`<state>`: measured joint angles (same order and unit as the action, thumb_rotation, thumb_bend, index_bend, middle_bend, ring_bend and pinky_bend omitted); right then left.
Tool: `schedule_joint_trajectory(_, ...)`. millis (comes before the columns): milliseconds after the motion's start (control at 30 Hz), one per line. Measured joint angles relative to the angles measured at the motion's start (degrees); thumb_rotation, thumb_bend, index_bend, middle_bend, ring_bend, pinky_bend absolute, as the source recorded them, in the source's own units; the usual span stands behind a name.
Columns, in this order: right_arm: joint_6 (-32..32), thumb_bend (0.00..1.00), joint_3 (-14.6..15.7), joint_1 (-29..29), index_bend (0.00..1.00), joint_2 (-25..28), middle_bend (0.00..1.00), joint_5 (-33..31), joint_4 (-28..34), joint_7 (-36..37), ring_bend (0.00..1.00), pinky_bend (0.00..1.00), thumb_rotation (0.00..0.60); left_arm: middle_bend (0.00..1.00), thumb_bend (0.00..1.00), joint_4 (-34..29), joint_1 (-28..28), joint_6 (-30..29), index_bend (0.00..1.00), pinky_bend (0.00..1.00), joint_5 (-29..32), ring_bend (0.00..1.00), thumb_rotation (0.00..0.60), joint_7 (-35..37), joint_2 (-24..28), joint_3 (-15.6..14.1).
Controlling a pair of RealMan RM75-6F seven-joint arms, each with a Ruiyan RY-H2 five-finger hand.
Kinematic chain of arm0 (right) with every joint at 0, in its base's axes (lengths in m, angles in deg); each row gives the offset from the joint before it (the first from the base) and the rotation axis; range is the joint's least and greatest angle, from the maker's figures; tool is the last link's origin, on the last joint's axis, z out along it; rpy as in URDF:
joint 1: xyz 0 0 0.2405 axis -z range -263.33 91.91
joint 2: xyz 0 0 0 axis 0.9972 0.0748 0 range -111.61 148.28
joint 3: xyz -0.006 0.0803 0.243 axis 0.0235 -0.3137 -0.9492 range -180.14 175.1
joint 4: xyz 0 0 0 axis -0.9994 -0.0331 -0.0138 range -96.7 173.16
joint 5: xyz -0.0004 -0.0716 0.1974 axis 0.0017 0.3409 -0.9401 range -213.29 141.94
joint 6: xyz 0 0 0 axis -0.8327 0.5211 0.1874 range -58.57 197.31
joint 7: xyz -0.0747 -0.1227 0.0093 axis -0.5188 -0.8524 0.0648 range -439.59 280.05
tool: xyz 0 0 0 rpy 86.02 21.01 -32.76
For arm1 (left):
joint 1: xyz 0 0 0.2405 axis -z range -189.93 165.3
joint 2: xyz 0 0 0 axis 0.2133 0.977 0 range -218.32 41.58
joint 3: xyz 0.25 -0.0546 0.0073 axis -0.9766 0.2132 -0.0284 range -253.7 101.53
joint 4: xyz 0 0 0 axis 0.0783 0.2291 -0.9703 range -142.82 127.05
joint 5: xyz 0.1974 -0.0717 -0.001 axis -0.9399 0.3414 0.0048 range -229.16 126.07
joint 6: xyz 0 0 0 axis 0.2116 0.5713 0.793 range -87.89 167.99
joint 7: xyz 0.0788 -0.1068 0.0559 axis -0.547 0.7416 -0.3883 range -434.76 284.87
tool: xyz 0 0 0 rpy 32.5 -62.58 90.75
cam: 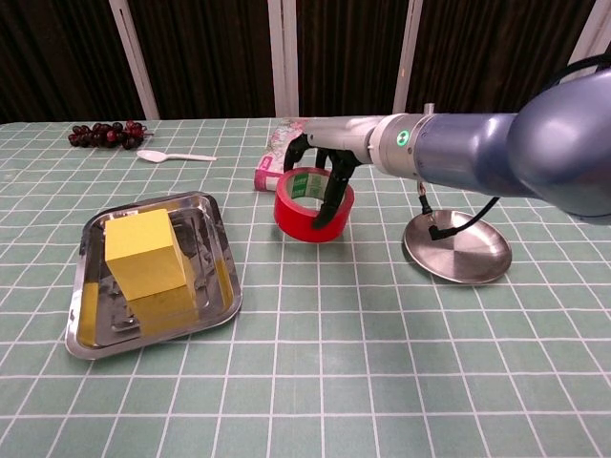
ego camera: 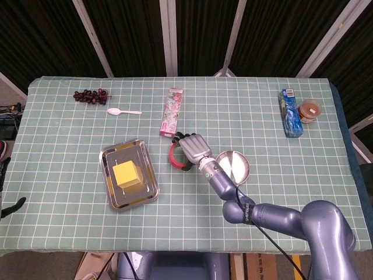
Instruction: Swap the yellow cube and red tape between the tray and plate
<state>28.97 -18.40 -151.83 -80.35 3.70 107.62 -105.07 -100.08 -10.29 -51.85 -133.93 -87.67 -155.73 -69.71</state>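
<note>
The red tape roll (cam: 313,203) was gripped by the right hand (cam: 320,162) between the rectangular steel tray (cam: 86,315) — yellow cube (cam: 143,252) inside — and the round metal plate (cam: 458,253).

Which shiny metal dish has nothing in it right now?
The round plate on the right is bare. The square tray on the left holds the yellow cube. The red tape is in the right robot hand.

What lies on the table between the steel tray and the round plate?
The red tape, held by the right hand, lies between the tray and the plate. Both views show it.
</note>
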Motion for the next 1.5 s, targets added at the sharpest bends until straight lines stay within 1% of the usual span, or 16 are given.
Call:
schedule_joint_trajectory(100, 1.3, 0.11, 0.1, -0.5, 0.16, -1.6, 0.00, 0.4, -2.4, 1.5, 0.11, 0.12, 0.600, 0.00, 0.05, -0.1, -0.2, -0.3, 0.10, 0.00, -0.1, 0.00, 0.600, 0.1, 0.1, 0.0)
schedule_joint_trajectory(267, 1.7, 0.07, 0.5, -0.6, 0.14, -2.3, 0.00, 2.2, -4.3, 2.7, 0.06, 0.07, 0.600, 0.00, 0.05, -0.3, -0.2, -0.5, 0.10, 0.00, -0.4, 0.00, 0.600, 0.0, 0.1, -0.1)
schedule_joint_trajectory(400, 1.5, 0.05, 0.7, -0.1, 0.12, -1.1, 0.00, 3.0, -3.1, 3.3, 0.04, 0.02, 0.600, 0.00, 0.05, -0.3, -0.1, -0.3, 0.10, 0.00, -0.4, 0.00, 0.600, -0.1, 0.0, -0.2)
schedule_joint_trajectory(500, 1.0, 0.05, 0.8, 0.6, 0.12, 1.0, 0.00, 3.5, -0.1, 3.4, 0.04, 0.02, 0.600, 0.00, 0.05, -0.1, 0.2, 0.2, 0.10, 0.00, -0.6, 0.00, 0.600, -0.3, -0.2, -0.3)
schedule_joint_trajectory(600, -1.1, 0.05, 1.1, 2.1, 0.12, 4.6, 0.00, 4.4, 4.7, 3.3, 0.04, 0.02, 0.600, 0.00, 0.05, -0.1, 0.5, 0.9, 0.10, 0.00, -1.0, 0.00, 0.600, -0.5, -0.3, -0.7)
schedule_joint_trajectory(700, -5.4, 0.05, 1.9, 5.0, 0.12, 9.9, 0.00, 6.1, 11.4, 3.0, 0.04, 0.02, 0.600, 0.00, 0.04, -0.3, 0.8, 1.2, 0.10, 0.00, -1.4, 0.00, 0.600, -0.5, -0.3, -0.8)
schedule_joint_trajectory(800, -12.4, 0.04, 3.5, 9.9, 0.12, 16.3, 0.00, 9.1, 18.8, 3.1, 0.04, 0.02, 0.600, 0.00, 0.03, -0.8, 0.9, 1.0, 0.10, 0.00, -2.1, 0.00, 0.600, 0.5, 0.1, -0.9)
schedule_joint_trajectory(833, -15.6, 0.04, 4.4, 12.5, 0.12, 19.1, 0.00, 10.7, 21.5, 3.5, 0.04, 0.01, 0.600, 0.00, 0.03, -1.1, 0.9, 0.9, 0.10, 0.00, -2.6, 0.00, 0.600, 0.9, 0.4, -1.0)
schedule_joint_trajectory(933, -22.9, 0.04, 7.3, 19.3, 0.12, 24.7, 0.00, 15.3, 26.0, 5.5, 0.04, 0.01, 0.600, 0.00, 0.02, -1.9, 1.5, 1.6, 0.10, 0.00, -3.7, 0.00, 0.600, 2.4, 1.5, -1.2)
schedule_joint_trajectory(1033, -30.3, 0.04, 11.9, 27.6, 0.12, 29.7, 0.00, 22.2, 29.2, 9.1, 0.04, 0.00, 0.600, 0.00, 0.02, -3.0, 3.0, 4.0, 0.10, 0.00, -4.1, 0.00, 0.600, 2.7, 2.7, -1.1)
schedule_joint_trajectory(1100, -35.1, 0.04, 15.7, 33.3, 0.12, 32.0, 0.00, 27.4, 30.4, 12.1, 0.04, 0.00, 0.600, 0.00, 0.01, -4.0, 4.2, 6.1, 0.10, 0.00, -4.1, 0.00, 0.600, 2.5, 3.4, -0.9)
schedule_joint_trajectory(1133, -38.2, 0.04, 18.4, 37.1, 0.12, 33.1, 0.00, 31.0, 30.7, 14.1, 0.04, 0.00, 0.600, 0.00, 0.01, -4.8, 5.2, 7.9, 0.10, 0.00, -3.9, 0.00, 0.600, 2.2, 4.0, -0.8)
schedule_joint_trajectory(1233, -42.8, 0.04, 22.7, 43.1, 0.12, 34.2, 0.00, 36.2, 30.5, 17.3, 0.04, 0.00, 0.600, 0.00, 0.00, -7.3, 8.0, 13.0, 0.10, 0.00, -2.9, 0.00, 0.600, 0.4, 5.3, -0.3)
schedule_joint_trajectory(1333, -45.5, 0.04, 26.1, 47.9, 0.12, 35.1, 0.00, 39.8, 29.6, 20.0, 0.04, 0.00, 0.600, 0.00, 0.00, -10.1, 11.6, 18.9, 0.10, 0.00, -0.7, 0.00, 0.600, -2.8, 6.2, 0.5)
schedule_joint_trajectory(1433, -46.1, 0.04, 27.5, 50.5, 0.12, 35.9, 0.00, 41.4, 28.6, 22.1, 0.04, 0.00, 0.600, 0.00, 0.00, -12.5, 15.7, 25.1, 0.10, 0.00, 3.3, 0.00, 0.600, -7.1, 6.6, 1.7)
schedule_joint_trajectory(1500, -46.2, 0.04, 27.6, 51.3, 0.12, 36.2, 0.00, 41.7, 28.2, 23.0, 0.04, 0.00, 0.600, 0.00, 0.00, -13.5, 18.8, 29.2, 0.10, 0.00, 6.8, 0.00, 0.600, -10.4, 6.4, 2.5)
